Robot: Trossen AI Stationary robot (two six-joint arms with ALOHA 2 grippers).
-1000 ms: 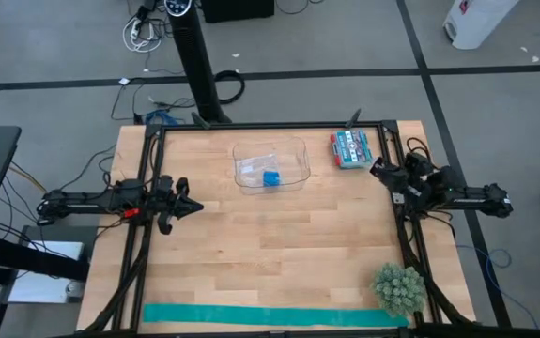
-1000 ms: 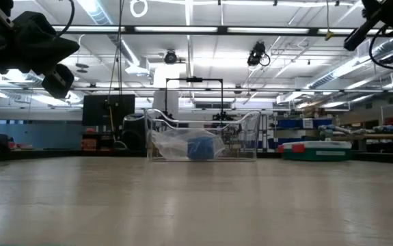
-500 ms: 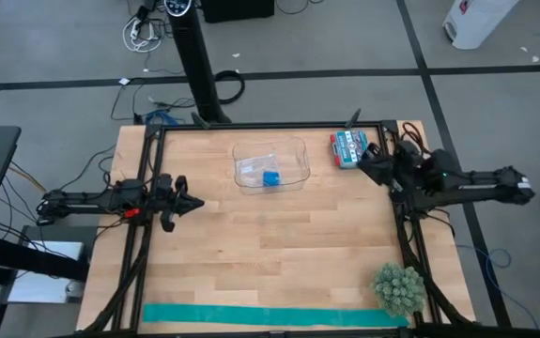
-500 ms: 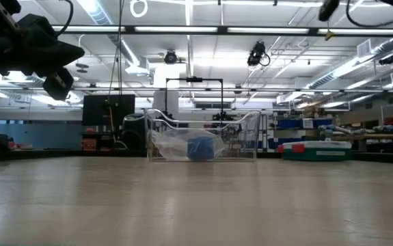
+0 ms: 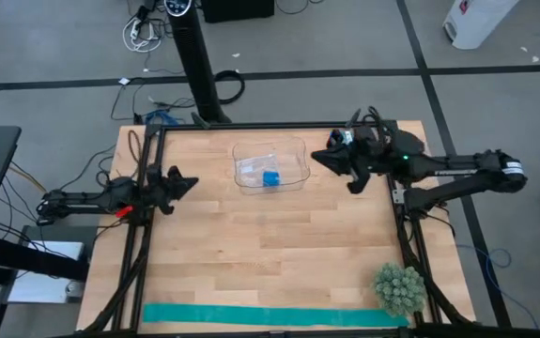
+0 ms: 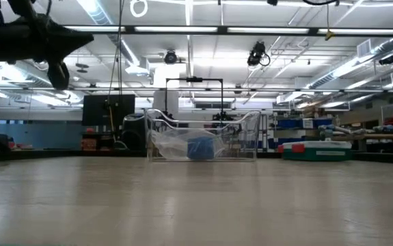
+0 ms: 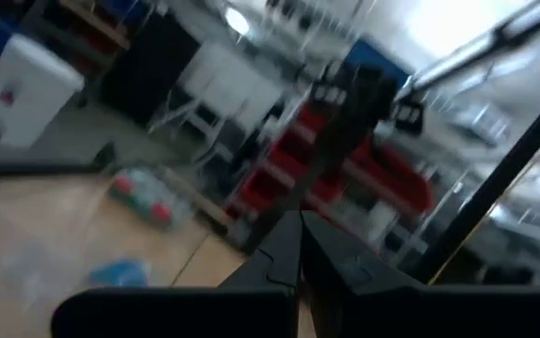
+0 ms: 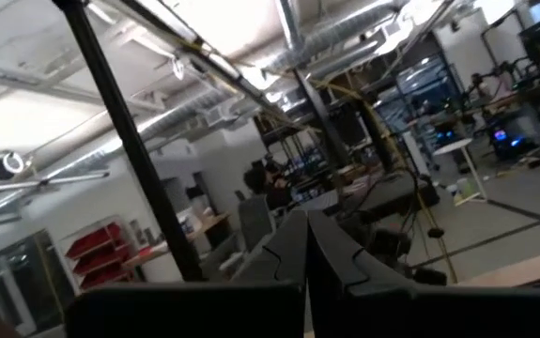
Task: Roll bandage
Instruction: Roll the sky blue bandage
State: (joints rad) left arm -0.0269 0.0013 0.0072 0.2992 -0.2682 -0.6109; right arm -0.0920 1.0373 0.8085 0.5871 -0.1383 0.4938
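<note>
Right gripper closed and empty above the desk's far edge beside a clear tray, left gripper closed near the left edge, teal bandage stretched flat along the near edge.

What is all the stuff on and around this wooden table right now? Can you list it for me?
bandage: one, teal, flat strip along the table's near edge
clear bin: one, transparent, far middle of the table
blue roll: one, blue, inside the clear bin
red and green box: one, far right corner, mostly under the right arm from above
plant: one, pale green, near right corner
table: one, light wood
left gripper: one, dark, shut, raised at the left edge
right gripper: one, dark, shut, raised beside the clear bin
</note>
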